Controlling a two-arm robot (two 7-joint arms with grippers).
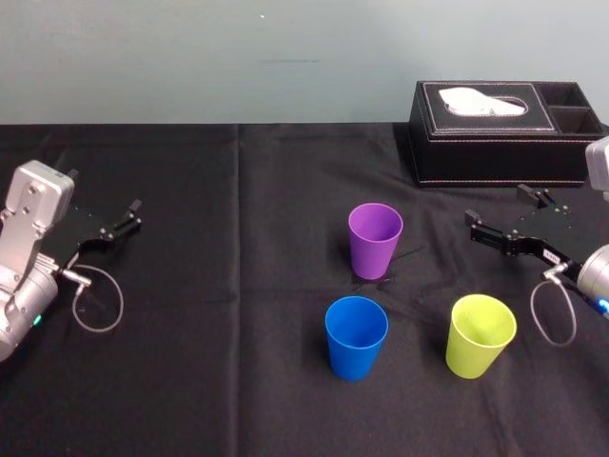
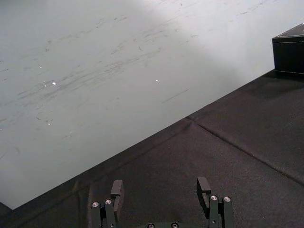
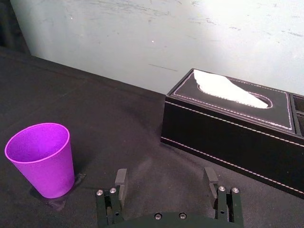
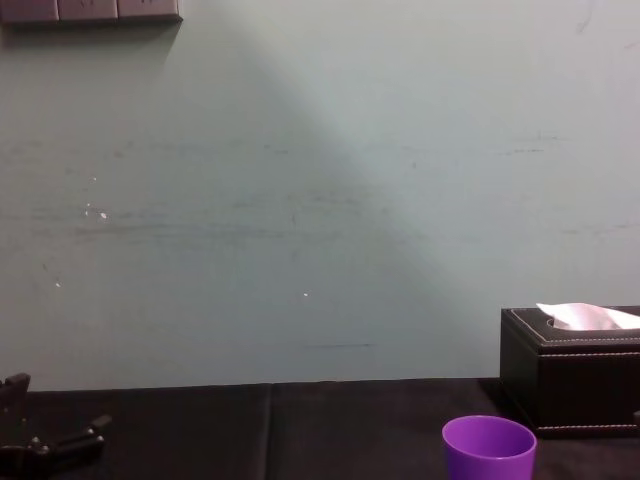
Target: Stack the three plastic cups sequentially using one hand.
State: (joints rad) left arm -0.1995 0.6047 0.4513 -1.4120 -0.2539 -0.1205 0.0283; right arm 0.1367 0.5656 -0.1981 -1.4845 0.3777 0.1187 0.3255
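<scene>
**Right claw** (image 1: 497, 205): low over the right side of the desk (image 1: 238, 286), jaws spread wide, holding nothing. The right wrist view (image 3: 165, 176) shows both fingers apart with bare cloth between them.

**Left claw** (image 1: 127, 217): parked at the desk's far left, well apart from all the cups, jaws wide open and empty.

**Purple cup** (image 1: 375, 240): upright, mouth up, to the left of the right claw, near it but not touching.

**Yellow-green cup** (image 1: 481, 334): upright, nearer the robot than the right claw.

**Blue cup** (image 1: 356, 336): upright, left of the yellow-green cup, farthest from the right claw. All three cups stand apart, none nested.

**Tissue box** (image 1: 495, 133): black, white tissue at its slot, behind the right claw by the wall.
</scene>
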